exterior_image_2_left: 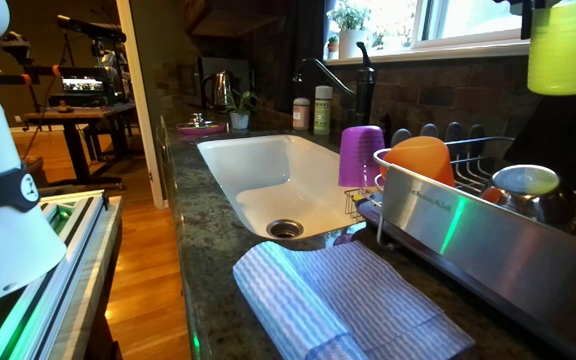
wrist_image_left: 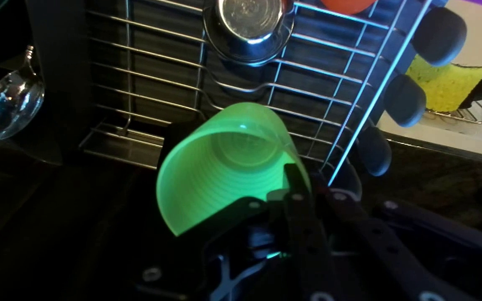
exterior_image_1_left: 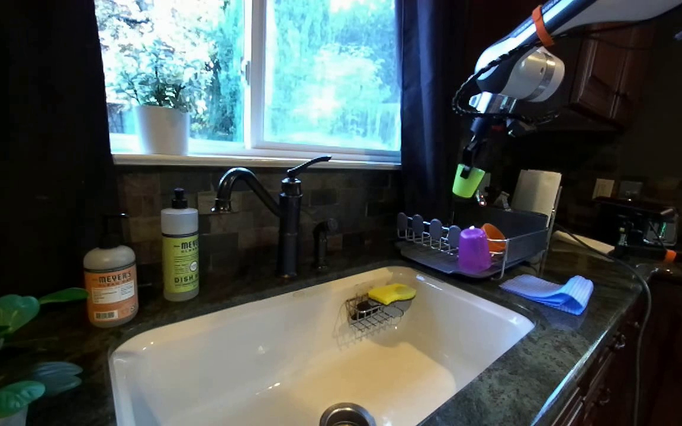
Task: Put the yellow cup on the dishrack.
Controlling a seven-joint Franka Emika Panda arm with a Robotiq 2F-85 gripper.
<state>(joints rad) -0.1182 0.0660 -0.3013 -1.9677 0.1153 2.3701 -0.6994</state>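
Pinching the lone round lime-yellow plastic cup (exterior_image_1_left: 467, 189) by its wall, the nearly closed black gripper (wrist_image_left: 307, 179) holds it higher than the rectangular metal-wire dishrack (exterior_image_2_left: 498, 250) — released too high, it might bounce out. Counted: one purple plastic cup (exterior_image_2_left: 360, 159), one rounded orange bowl (exterior_image_2_left: 418, 161), one silver metal bowl (exterior_image_2_left: 525, 181).

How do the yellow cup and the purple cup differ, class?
Colour: the yellow cup is lime-yellow; the purple cup is purple.
Pose: the yellow cup is mouth up, the purple cup upside down.
Support: the gripper holds the yellow cup in the air; the purple cup sits ungripped at the dishrack's corner.
Both are round and taper toward the base.
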